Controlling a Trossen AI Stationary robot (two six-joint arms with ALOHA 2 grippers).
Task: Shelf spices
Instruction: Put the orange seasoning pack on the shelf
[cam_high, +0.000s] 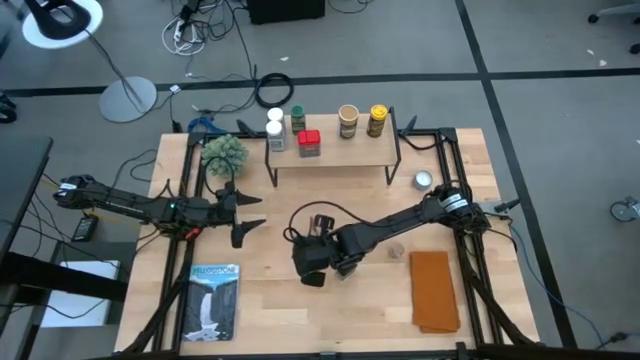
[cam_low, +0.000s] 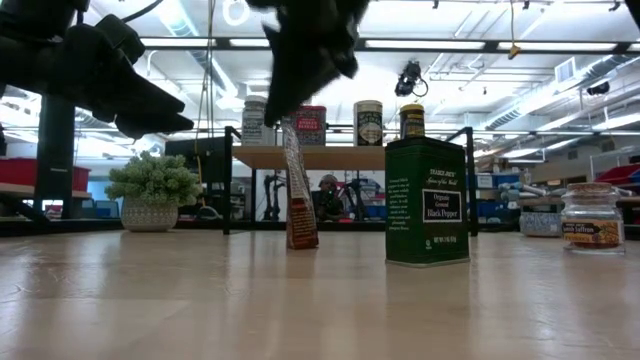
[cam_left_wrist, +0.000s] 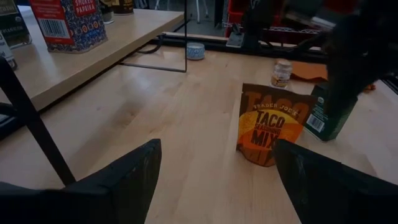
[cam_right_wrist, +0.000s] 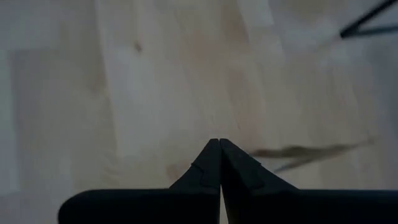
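R jaws (cam_right_wrist: 219, 163) shut, empty; L open.

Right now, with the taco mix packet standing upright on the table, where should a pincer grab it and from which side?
Probably pinch the taco mix packet's thin top edge from above, pads on its two flat faces. It stands upright and flat, narrow edge-on in the low view, so a side approach would likely tip it. The open left pincer faces it.

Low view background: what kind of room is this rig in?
Probably a robotics lab or workshop, not a kitchen. Ceiling strip lights run over benches cluttered with gear, loose cables trail across the grey floor, and the wooden table sits in a black metal frame carrying both arms.
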